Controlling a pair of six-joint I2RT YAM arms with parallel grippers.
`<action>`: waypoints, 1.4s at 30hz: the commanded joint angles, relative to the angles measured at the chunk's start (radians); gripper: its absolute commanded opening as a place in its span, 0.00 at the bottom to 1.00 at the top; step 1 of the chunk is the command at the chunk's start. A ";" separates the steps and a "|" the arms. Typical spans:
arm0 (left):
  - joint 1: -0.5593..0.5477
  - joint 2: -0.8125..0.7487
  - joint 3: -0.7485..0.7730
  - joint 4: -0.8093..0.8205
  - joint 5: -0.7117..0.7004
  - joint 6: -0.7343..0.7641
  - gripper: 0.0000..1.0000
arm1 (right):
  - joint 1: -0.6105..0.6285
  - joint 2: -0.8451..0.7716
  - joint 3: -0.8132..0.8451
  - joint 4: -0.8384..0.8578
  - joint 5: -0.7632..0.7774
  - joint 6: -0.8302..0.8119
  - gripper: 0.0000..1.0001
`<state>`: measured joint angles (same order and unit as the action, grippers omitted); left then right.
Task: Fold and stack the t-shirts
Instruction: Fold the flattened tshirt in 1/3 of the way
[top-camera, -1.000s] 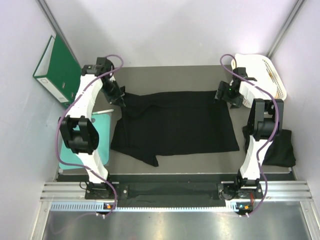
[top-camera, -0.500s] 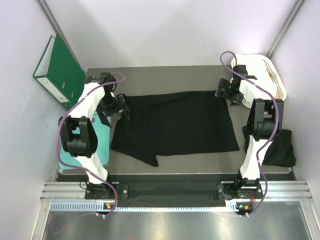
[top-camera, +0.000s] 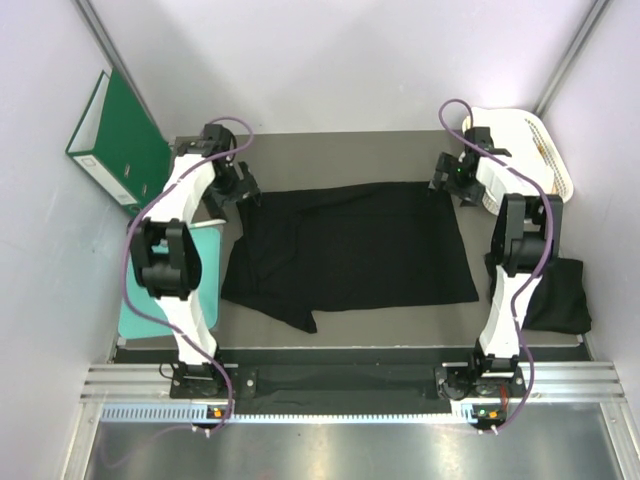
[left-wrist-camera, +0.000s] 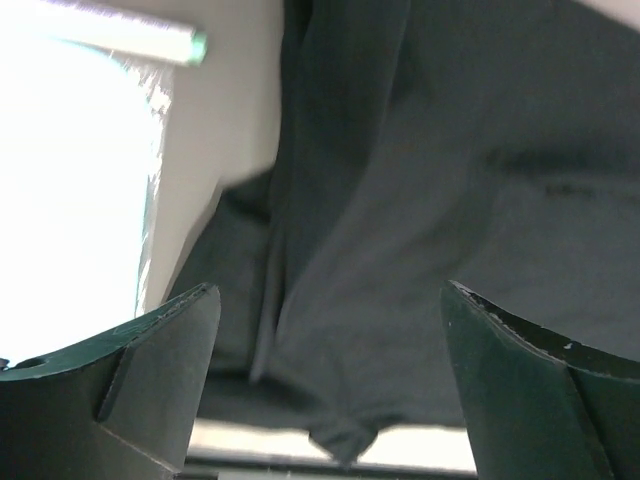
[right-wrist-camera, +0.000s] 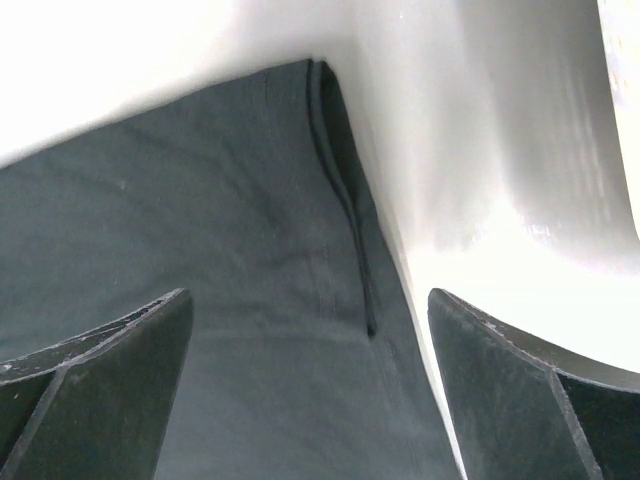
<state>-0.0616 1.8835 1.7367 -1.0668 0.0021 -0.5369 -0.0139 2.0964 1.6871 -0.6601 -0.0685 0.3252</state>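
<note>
A black t-shirt (top-camera: 350, 245) lies spread across the middle of the table, its left side rumpled, with a flap hanging toward the front. My left gripper (top-camera: 240, 188) hovers open over the shirt's far left corner. In the left wrist view the gripper (left-wrist-camera: 328, 300) has only shirt cloth (left-wrist-camera: 400, 200) below its wide-apart fingers. My right gripper (top-camera: 447, 185) stands open above the far right corner. In its wrist view the gripper (right-wrist-camera: 308, 300) frames the shirt's hemmed edge (right-wrist-camera: 345, 200) and grips nothing. Another black t-shirt (top-camera: 560, 295) lies folded at the table's right edge.
A green binder (top-camera: 115, 135) leans against the left wall. A teal mat (top-camera: 205, 250) lies on the table's left side, under the left arm. A white plastic basket (top-camera: 525, 150) stands at the back right corner. Walls close in on both sides.
My left gripper opened and let go of the shirt's far left corner, dipped toward the front, then moved back. The right gripper stayed open and barely moved.
</note>
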 joint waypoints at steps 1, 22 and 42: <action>-0.001 0.133 0.081 0.148 -0.007 -0.002 0.92 | 0.006 0.040 0.065 0.051 0.019 0.009 1.00; 0.006 0.394 0.336 0.258 -0.102 -0.023 0.00 | 0.006 0.189 0.129 0.149 -0.001 0.064 0.83; 0.157 0.324 0.149 0.513 0.085 -0.259 0.00 | 0.006 0.234 0.197 0.143 0.125 0.063 0.02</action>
<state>0.0544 2.2505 1.8912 -0.6544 0.0158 -0.7162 -0.0074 2.2971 1.8412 -0.4934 -0.0208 0.3950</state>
